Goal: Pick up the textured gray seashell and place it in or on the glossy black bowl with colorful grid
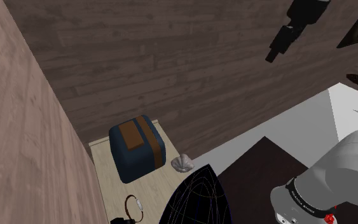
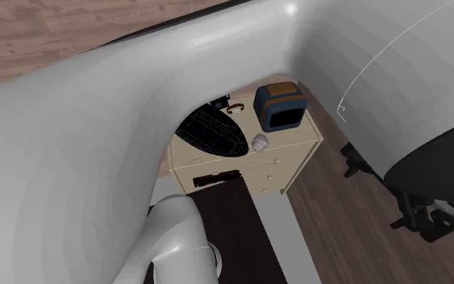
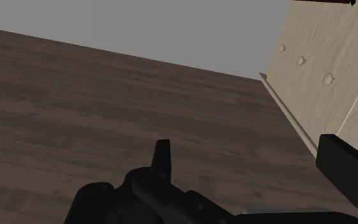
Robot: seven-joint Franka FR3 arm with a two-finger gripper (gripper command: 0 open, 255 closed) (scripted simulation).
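The gripper [image 3: 247, 154] is hanging with its two black fingers [image 3: 163, 159] standing well apart, and nothing is sitting between them. In the wrist view it is looking out over a dark planked floor [image 3: 95, 95] that is running up to a plain grey wall [image 3: 171, 32]. Beyond the blockier finger, the knobbed drawer front of a pale wooden cabinet [image 3: 327, 51] is showing.

The seashell [image 1: 182, 164] is lying on that cabinet's [image 1: 110, 181] top, close to the front edge. It is pale grey and ribbed, and in the second exterior view the seashell [image 2: 260, 143] is showing as a small rounded lump above the drawers of the cabinet [image 2: 285, 165]. It is sitting just beside the rim of the bowl [image 1: 199, 191]; whether the two are touching cannot be told.

The bowl [image 2: 209, 133] is resting on the same top, black and crossed with thin grid lines. On the shell's other side a blue case [image 1: 137, 148] with a brown strap is standing further back, and in the second exterior view the blue case [image 2: 280, 107] is occupying the far corner of the top. A small brown loop [image 1: 135, 207] is lying near the bowl.

The white arm [image 1: 352, 162] is rising at the shoulder view's lower right, and its pale links [image 2: 177, 242] are looming large in the second exterior view
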